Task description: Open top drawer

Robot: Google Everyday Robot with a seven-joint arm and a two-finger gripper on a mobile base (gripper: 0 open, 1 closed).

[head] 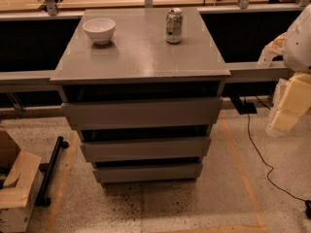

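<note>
Top drawer (142,111) of cabinet (141,57) well left of gripper (286,113); arm (300,38) hangs right of cabinet; grip open.

text: none readable | can (174,25): markings illegible | hand (287,111): far right

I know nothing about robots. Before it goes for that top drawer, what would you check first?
1. The top drawer is in full view, front closed: ok.
2. The tool is at the drawer: not ok; it hangs at the right edge, apart from the cabinet.
3. A handle to grab: not ok; plain front, only a dark gap above it.
4. The bowl and can stand upright, back from the front edge: ok.
5. The floor straight before the drawers has nothing lying on it: ok.
6. The black cable is out of the tool's path: cannot tell.
</note>
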